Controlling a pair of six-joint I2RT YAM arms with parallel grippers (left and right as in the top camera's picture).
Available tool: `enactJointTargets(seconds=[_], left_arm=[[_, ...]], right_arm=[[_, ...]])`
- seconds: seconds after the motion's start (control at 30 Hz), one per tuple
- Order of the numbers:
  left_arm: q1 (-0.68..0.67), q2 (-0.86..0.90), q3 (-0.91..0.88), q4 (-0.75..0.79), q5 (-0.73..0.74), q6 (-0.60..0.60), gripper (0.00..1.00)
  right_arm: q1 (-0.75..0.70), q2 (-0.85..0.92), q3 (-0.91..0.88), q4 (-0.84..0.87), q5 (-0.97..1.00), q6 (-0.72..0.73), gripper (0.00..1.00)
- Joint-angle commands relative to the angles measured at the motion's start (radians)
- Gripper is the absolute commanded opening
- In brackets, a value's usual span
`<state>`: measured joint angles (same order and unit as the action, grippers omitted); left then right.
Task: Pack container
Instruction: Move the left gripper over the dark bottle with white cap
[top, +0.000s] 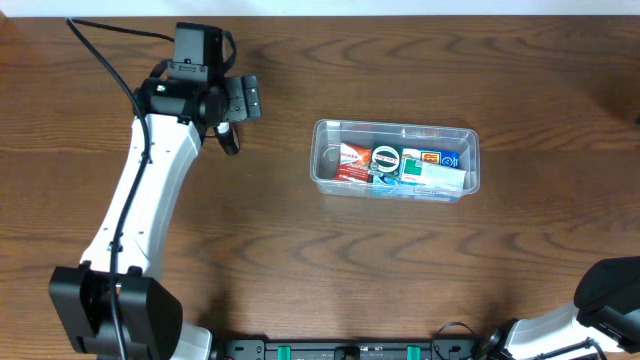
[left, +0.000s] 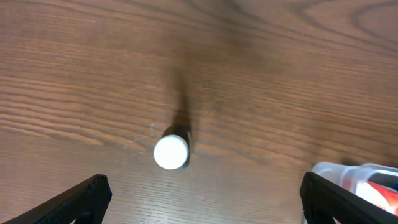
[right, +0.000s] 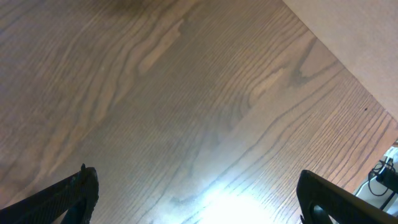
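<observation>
Container: the clear plastic tub (top: 396, 126) sits right of centre on the wooden surface (top: 300, 260) in the overhead view, with small boxes and packets (top: 400, 165) lying inside.
Loose item: a small dark cylinder with a white cap (left: 170, 152) sits left of the tub, well apart from it; I judge it the next thing to pack.
Left gripper (left: 204, 190): I have it above the cylinder, jaws wide and holding nothing, so the fingers can straddle it.
Right gripper (right: 198, 180): wide and empty over bare wood at lower right, parked clear of the work.
</observation>
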<state>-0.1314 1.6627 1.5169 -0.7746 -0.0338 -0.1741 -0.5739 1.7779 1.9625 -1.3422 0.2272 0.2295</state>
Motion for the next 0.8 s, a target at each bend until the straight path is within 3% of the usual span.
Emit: enactJointTargets(seconds=[0.0, 0.3, 0.47, 0.77], left_arm=[[0.019, 0.041, -0.011, 0.002, -0.012, 0.035, 0.98], [0.025, 0.150, -0.011, 0.032, -0.013, 0.027, 0.98], [0.026, 0.171, -0.011, 0.039, -0.083, -0.094, 0.98], [0.026, 0.210, -0.011, 0.030, -0.084, -0.098, 0.97]], right_arm=[[-0.008, -0.008, 0.005, -0.001, 0.005, -0.006, 0.99], [-0.008, -0.008, 0.005, -0.001, 0.005, -0.006, 0.99], [-0.008, -0.008, 0.005, -0.001, 0.005, -0.006, 0.99], [-0.008, -0.008, 0.005, -0.001, 0.005, -0.006, 0.99]])
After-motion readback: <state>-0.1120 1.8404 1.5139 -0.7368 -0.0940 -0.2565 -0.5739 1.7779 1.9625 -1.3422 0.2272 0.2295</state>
